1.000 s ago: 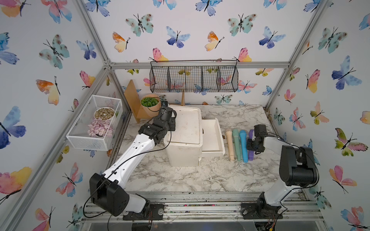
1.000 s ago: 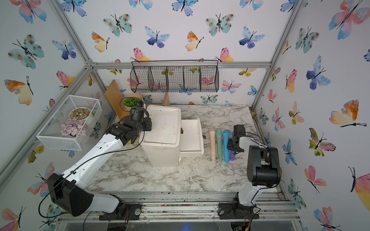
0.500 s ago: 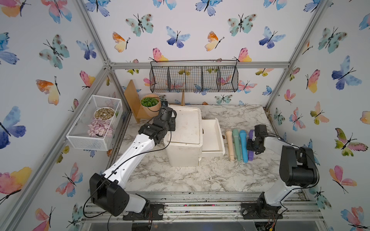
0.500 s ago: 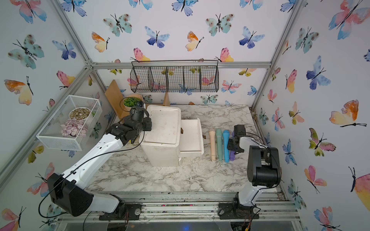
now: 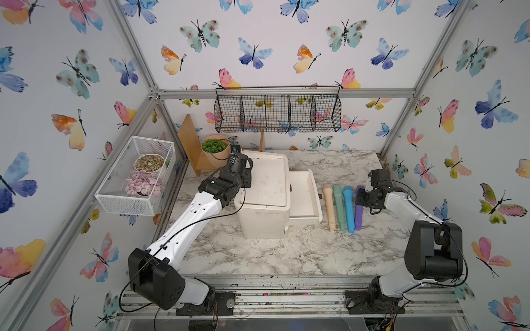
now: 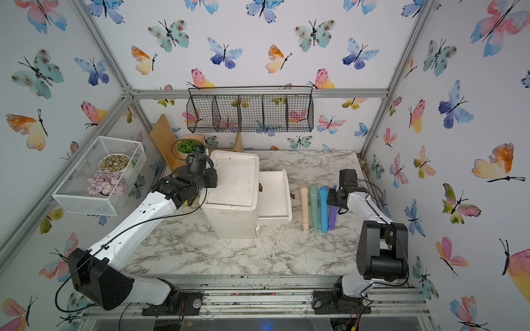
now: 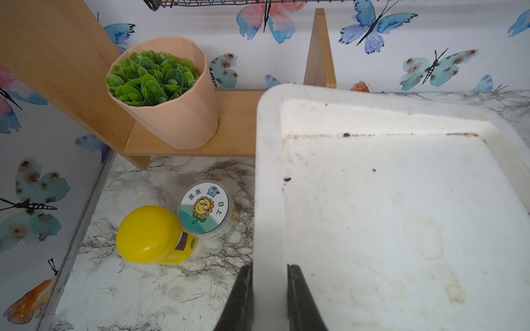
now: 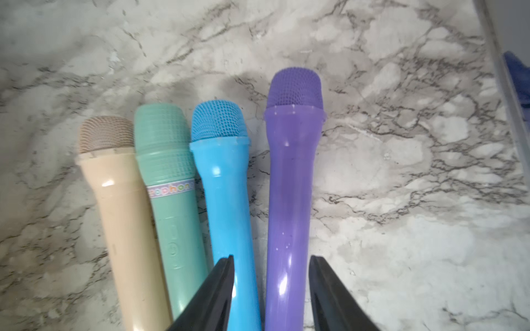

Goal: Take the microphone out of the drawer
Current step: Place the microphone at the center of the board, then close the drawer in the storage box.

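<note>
Purple microphone (image 8: 289,186) is out of the drawer (image 5: 302,192). It lies flat on the bench (image 5: 286,252) near the right edge, head toward the back edge. It is the outermost of a row of four.

Right gripper (image 8: 271,258) straddles its handle with the jaws apart and daylight on both sides, so it holds nothing. Left gripper (image 7: 269,266) is clamped on the raised rim of the white drawer unit (image 5: 266,183) and steadies it.

Handling, my read: hollow toy plastic, so light and stiff. The barrel is glossy and likely slick, and being round it may roll. I would grip across the mid-handle; the mesh head is wider and tapers.

Blue microphone (image 8: 226,177) lies just beside the purple one. One jaw hangs over it in the right wrist view, so a careless close could nip or nudge it. Green microphone (image 8: 169,172) and beige microphone (image 8: 120,200) lie beyond, touching each other.

The drawer stands pulled out toward the row and looks empty.

A yellow container (image 7: 149,235), a lidded tub (image 7: 205,210) and a plant pot (image 7: 172,114) sit by the back-left corner, well apart from the work.
</note>
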Robot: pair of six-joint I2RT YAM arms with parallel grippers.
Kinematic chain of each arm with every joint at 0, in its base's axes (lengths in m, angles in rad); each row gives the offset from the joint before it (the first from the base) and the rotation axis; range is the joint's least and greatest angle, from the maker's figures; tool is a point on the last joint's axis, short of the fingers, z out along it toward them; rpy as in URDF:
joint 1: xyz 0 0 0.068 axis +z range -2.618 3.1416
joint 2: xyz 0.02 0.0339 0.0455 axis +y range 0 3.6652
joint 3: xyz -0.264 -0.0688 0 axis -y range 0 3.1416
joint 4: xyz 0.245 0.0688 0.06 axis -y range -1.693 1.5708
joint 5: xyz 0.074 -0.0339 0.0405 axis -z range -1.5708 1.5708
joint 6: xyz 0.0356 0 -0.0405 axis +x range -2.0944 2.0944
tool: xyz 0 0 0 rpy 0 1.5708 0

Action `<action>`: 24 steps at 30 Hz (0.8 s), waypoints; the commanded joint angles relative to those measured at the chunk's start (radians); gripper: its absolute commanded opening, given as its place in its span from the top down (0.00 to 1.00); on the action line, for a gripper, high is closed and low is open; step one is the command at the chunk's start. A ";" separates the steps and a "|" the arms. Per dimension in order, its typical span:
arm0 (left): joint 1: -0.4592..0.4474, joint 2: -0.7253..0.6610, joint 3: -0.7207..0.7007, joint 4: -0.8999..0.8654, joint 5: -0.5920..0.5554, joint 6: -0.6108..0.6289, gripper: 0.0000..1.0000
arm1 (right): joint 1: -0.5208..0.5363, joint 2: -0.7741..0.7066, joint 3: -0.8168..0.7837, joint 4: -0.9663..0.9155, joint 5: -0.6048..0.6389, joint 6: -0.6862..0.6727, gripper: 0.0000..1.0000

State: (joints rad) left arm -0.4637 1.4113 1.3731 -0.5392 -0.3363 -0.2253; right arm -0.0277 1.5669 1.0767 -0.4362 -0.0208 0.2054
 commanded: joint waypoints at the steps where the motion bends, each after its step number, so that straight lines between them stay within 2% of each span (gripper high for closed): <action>1: 0.005 0.023 -0.026 -0.027 -0.024 0.046 1.00 | -0.001 -0.045 0.025 -0.019 -0.158 -0.022 0.51; 5: 0.005 0.024 -0.022 -0.028 -0.020 0.043 1.00 | -0.001 -0.074 0.007 0.033 -0.370 -0.020 0.52; 10: 0.004 0.024 -0.023 -0.028 -0.015 0.041 1.00 | -0.001 -0.062 -0.046 0.121 -0.663 0.022 0.72; 12: 0.005 0.024 -0.025 -0.028 -0.012 0.041 1.00 | -0.001 -0.055 -0.079 0.175 -0.768 0.046 0.77; 19: 0.004 0.027 -0.015 -0.027 -0.017 0.044 1.00 | 0.000 -0.041 -0.164 0.292 -0.951 0.097 0.97; 24: 0.003 0.032 -0.011 -0.028 -0.008 0.040 1.00 | 0.000 -0.034 -0.191 0.337 -0.991 0.128 0.98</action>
State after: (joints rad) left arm -0.4637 1.4170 1.3785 -0.5423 -0.3351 -0.2253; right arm -0.0273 1.5234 0.8978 -0.1608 -0.9207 0.3054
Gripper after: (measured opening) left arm 0.186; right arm 0.055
